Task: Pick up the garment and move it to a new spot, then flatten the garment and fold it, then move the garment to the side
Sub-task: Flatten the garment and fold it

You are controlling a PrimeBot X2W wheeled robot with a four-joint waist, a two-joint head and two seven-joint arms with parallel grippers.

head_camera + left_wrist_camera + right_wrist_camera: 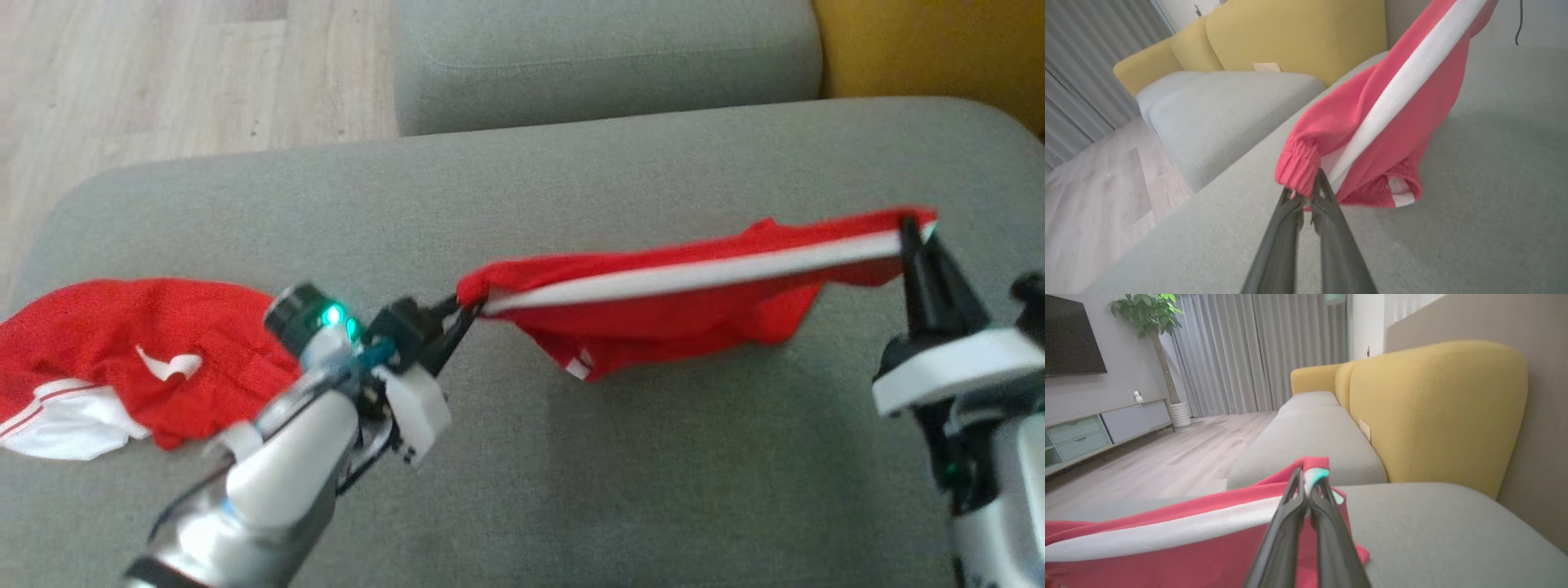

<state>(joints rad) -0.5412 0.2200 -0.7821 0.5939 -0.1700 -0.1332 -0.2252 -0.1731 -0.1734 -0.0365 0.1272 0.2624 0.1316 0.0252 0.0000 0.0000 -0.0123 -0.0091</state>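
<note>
Cameras: three views closing on one garment (pixel 653 318).

Head camera is looking steeply down from above at the seat (pixel 571 490), taking in the left gripper (pixel 465 314) and right gripper (pixel 908 233) at mid range. Left wrist camera is riding low and very near the cloth, facing along its fingers toward the backrest (pixel 1290 36). Right wrist camera is sitting equally near, facing level over the seat toward the curtains (pixel 1229 351). All three are sharing the white stripe (pixel 694 278); both wrist views are sharing backrest and floor (pixel 1180 457).

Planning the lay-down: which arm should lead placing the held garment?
Probably right: the right gripper holds the held garment over bare cushion, while the left gripper, also gripping it, sits beside the other red garment.
</note>
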